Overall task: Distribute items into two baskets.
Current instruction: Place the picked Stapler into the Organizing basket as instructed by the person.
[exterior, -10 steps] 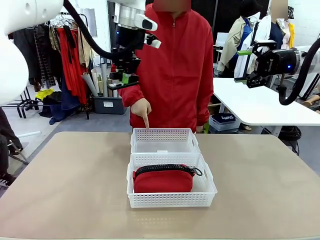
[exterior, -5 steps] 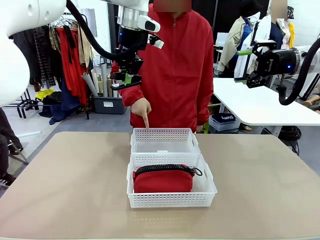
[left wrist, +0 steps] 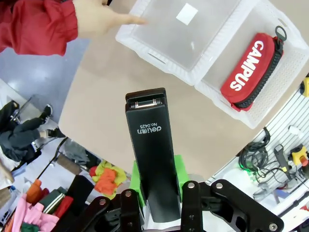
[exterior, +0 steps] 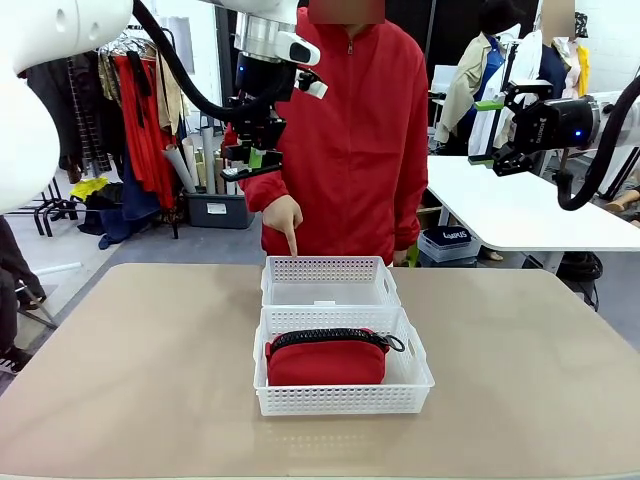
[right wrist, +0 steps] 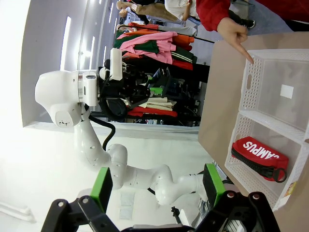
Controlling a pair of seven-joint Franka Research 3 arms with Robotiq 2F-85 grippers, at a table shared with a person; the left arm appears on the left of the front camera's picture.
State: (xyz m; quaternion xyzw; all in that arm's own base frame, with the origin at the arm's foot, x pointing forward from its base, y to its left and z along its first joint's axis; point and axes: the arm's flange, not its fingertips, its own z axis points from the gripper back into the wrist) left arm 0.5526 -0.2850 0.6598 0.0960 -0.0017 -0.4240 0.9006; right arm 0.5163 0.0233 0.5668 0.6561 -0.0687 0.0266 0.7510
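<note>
While the pouch fills the lower basket, the left end effector, upper left, clamps the stapler; next judged: the basket above, where the person's hand points.

Beige table, rounded corners, matte top. Two white lattice baskets on it, centre, long sides touching, in line away from robot. Near basket slightly larger, holds red pouch, black zipper on top, white "CAMPUS" print seen in left wrist view. Far basket at person's edge, small white label on its floor. Person's hand points down, fingertip at far basket's left far corner.
</note>
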